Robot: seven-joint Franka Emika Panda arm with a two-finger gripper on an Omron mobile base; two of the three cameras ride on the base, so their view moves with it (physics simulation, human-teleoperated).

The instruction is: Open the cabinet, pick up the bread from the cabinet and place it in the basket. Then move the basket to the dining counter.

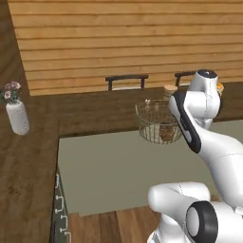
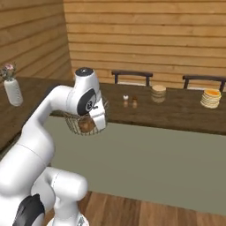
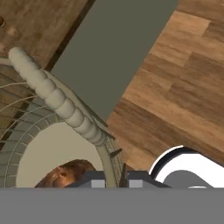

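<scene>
the light plank wall [image 1: 118, 38] fills the back of both base views, and in front of it runs the dining worktop [image 1: 95, 116], a broad dark wood-grain top that wraps round the left side and across the far edge above a plain grey-green panel. two dark chairs [image 2: 131, 76] stand behind it against the wall. the robot's white arm rises up from below and reaches forward over the near edge of the worktop. at its end hangs the basket [image 1: 154, 124], a round bowl of thin pale wire mesh, lifted clear in the air just at the worktop's front edge and partly hidden by the arm in the right base view. in the hand view the end effector [image 3: 114, 183] has its two dark tips closed on the basket's wire rim, with the beaded rim curving off to the upper left and the beige disc base below. the bread [image 3: 68, 175], a small dark brown loaf, lies inside the basket on that base. at the far left of the worktop stands a white vase [image 1: 17, 117] with pink flowers. further right on the worktop are a stack of pancakes [image 2: 211, 98], a small tan stack [image 2: 158, 93], and two tiny shakers [image 2: 129, 101] side by side.
</scene>
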